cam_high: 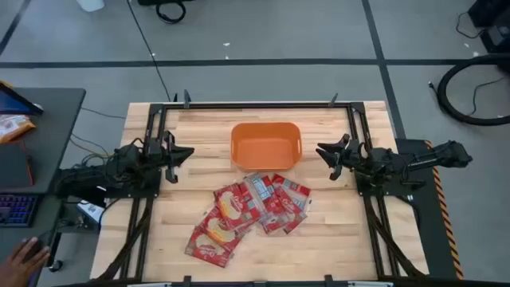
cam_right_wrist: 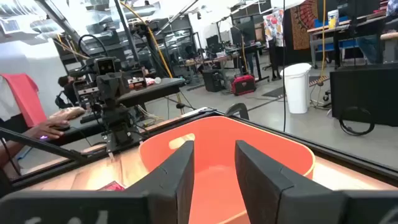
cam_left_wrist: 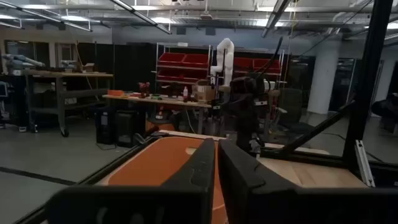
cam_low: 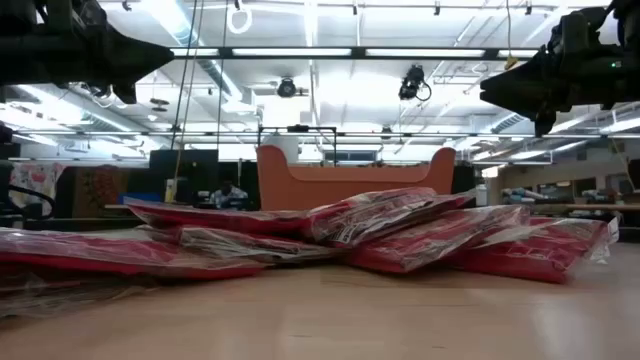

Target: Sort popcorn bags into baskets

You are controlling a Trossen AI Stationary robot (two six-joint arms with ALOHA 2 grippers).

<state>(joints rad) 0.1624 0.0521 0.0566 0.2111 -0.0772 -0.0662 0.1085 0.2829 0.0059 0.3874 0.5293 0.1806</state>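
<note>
Seven or so popcorn bags (cam_high: 249, 209) lie in an overlapping heap on the wooden table (cam_high: 351, 239), just in front of the orange basket (cam_high: 265, 146), nearest bags almost touching its front wall. Basket looks empty, so sorting is not started. Low view shows the heap as flat red packets stacked at slight tilts, clear wrap catching glare.

Left gripper (cam_high: 182, 153) hangs to the left of the basket, raised off the table, fingers (cam_left_wrist: 202, 171) nearly together with only a thin slit between them, holding nothing. Right gripper (cam_high: 327, 151) hangs to the right of the basket, also raised, fingers (cam_right_wrist: 180, 163) parted with a clear gap, empty. Both point inward at the basket, well apart from the heap.

Handling judgement: bags look light and thin, floppy in the middle, wrap probably slick, so a pinch could slide or drag a neighbour along. Best hold is likely a free edge or corner of a top bag, such as the one at the right end of the heap (cam_high: 293, 196) or the outlying bag at lower left (cam_high: 209, 241), rather than a buried one. Contents likely crush-tolerant; a firm pinch should be fine.
</note>
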